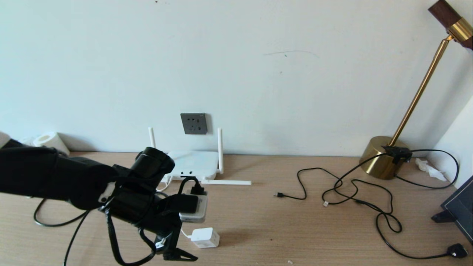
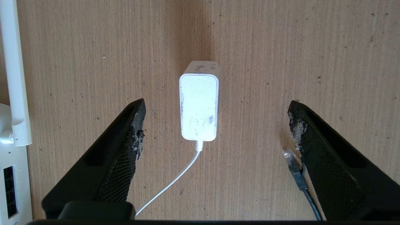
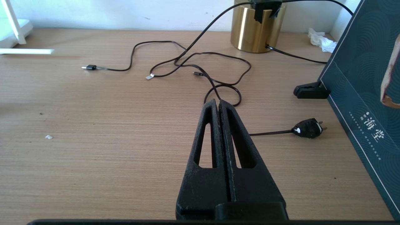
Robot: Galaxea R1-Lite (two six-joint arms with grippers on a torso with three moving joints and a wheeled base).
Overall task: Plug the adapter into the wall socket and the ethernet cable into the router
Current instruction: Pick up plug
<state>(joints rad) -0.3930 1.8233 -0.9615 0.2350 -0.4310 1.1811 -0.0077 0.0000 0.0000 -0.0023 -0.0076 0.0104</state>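
Head view: our left gripper (image 1: 173, 244) hangs over the adapter (image 1: 205, 237) at 6 o'clock of the router (image 1: 192, 164); the socket (image 1: 193, 123) sits at 12.

Left wrist: jaws wide, adapter (image 2: 198, 106) between — we judge the pickup is at hand, calling for descent and closing. Its cord, a clear-plugged cable and the router share the desk (image 2: 281, 47).

Right wrist: right gripper (image 3: 218, 106) shut, idle.

White Chinese characters 海堂 (one more, cut off, above) stand on the dark teal box (image 3: 359, 93).
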